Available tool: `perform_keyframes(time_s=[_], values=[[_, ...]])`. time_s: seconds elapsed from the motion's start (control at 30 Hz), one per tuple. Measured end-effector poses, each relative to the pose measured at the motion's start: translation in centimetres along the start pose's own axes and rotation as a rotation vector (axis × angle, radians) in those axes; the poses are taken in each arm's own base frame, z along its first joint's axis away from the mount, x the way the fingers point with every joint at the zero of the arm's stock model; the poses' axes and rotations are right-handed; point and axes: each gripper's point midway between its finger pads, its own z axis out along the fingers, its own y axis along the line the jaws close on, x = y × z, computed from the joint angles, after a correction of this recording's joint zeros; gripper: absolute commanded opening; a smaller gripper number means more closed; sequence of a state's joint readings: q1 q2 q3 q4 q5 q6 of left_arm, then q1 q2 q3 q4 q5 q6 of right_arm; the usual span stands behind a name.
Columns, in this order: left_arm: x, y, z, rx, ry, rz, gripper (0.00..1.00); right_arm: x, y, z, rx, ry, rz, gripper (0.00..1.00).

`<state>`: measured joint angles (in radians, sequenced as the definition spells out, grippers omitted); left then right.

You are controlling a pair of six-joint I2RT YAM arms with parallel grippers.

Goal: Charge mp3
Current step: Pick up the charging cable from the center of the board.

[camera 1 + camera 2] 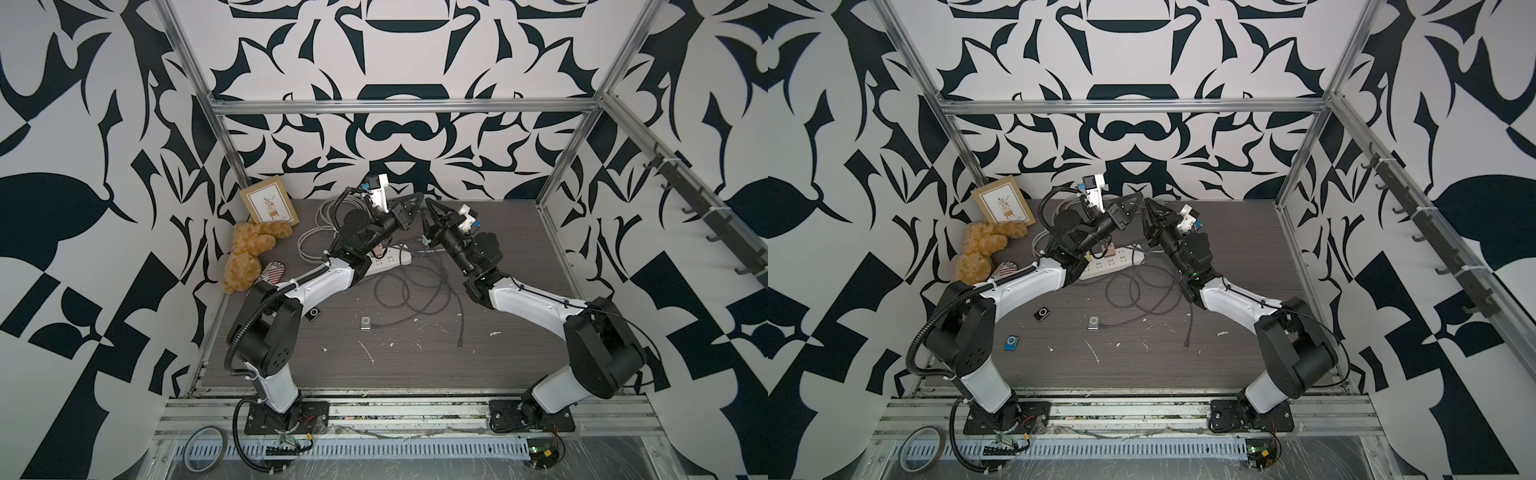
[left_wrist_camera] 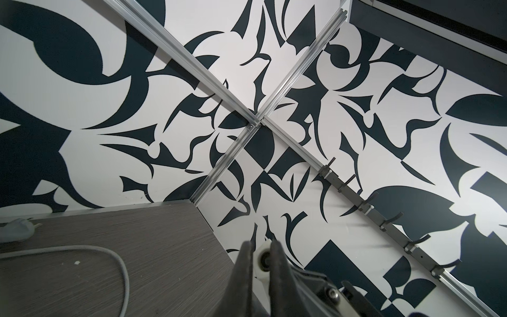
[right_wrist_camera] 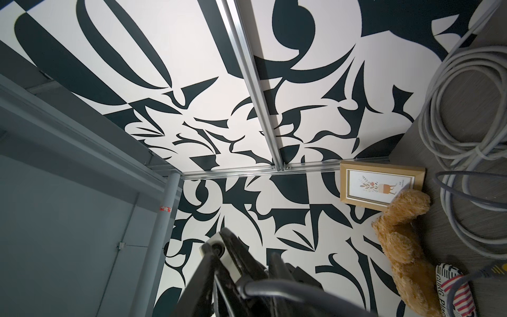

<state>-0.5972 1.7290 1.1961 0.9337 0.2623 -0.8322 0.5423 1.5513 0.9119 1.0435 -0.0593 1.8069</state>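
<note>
- Over the back of the table (image 1: 519,257), the left gripper (image 1: 419,197) is held closed, empty.
- The right gripper (image 1: 432,206), beside it, is held parted, empty.
- The silver mp3 player (image 1: 365,322) is laid mid-table, well apart.

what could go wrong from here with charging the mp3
The left gripper and right gripper hover almost tip to tip near the power strip; a careless move might knock them together.
The dark cables lie tangled, and one seems to reach the silver mp3; pulling a strand could drag it.
</note>
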Motion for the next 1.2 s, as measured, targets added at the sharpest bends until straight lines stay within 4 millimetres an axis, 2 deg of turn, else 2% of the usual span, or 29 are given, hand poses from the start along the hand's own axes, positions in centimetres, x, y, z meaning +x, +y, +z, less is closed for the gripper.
perform_keyframes(time_s=[0.1,0.2,0.27,0.33,0.4,0.43,0.53,0.57,0.7,0.8,0.97,1.1,1.2], values=[[0.2,-0.2,-0.1,0.011,0.001,0.002,0.0,-0.1,0.0,0.0,0.0,-0.002,0.0,0.32],[0.2,-0.8,-0.1,0.036,0.001,0.007,0.0,-0.2,0.0,0.0,0.0,-0.005,0.004,0.24],[0.2,-1.3,-0.1,0.057,-0.001,0.013,0.0,-0.3,0.0,0.0,0.003,-0.004,0.003,0.09],[0.3,-1.3,-0.2,0.063,-0.002,0.016,0.0,-0.2,0.2,0.1,-0.006,-0.002,0.004,0.0],[0.4,-1.3,-0.3,0.063,-0.005,0.017,0.0,-0.2,0.2,0.1,-0.002,0.005,0.012,0.0],[0.3,-1.3,-0.3,0.064,-0.005,0.016,0.03,-0.2,0.2,0.1,-0.001,0.005,0.013,0.0],[0.4,-1.3,-0.3,0.064,-0.001,0.003,0.48,-0.2,0.2,0.0,0.002,0.005,0.0,0.0],[0.5,-1.2,-0.3,0.062,0.005,-0.016,0.57,-0.4,0.2,0.0,0.006,0.003,-0.015,0.0],[0.9,0.1,-0.7,-0.019,0.068,-0.139,0.7,-1.1,0.5,-0.4,0.029,-0.01,-0.108,0.0],[0.3,0.8,-1.6,-0.105,0.106,-0.247,0.72,-1.9,2.2,-1.0,0.017,-0.03,-0.228,0.0],[-1.7,-0.9,-2.6,-0.182,0.132,-0.442,0.72,-1.7,4.9,-1.5,-0.041,-0.03,-0.431,0.0],[-1.3,-1.4,-3.2,-0.218,0.146,-0.572,0.72,-1.6,5.0,-1.3,-0.074,-0.025,-0.483,0.0],[-0.5,-1.1,-2.9,-0.254,0.172,-0.637,0.72,-1.4,4.1,-0.9,-0.072,-0.017,-0.49,0.0]])
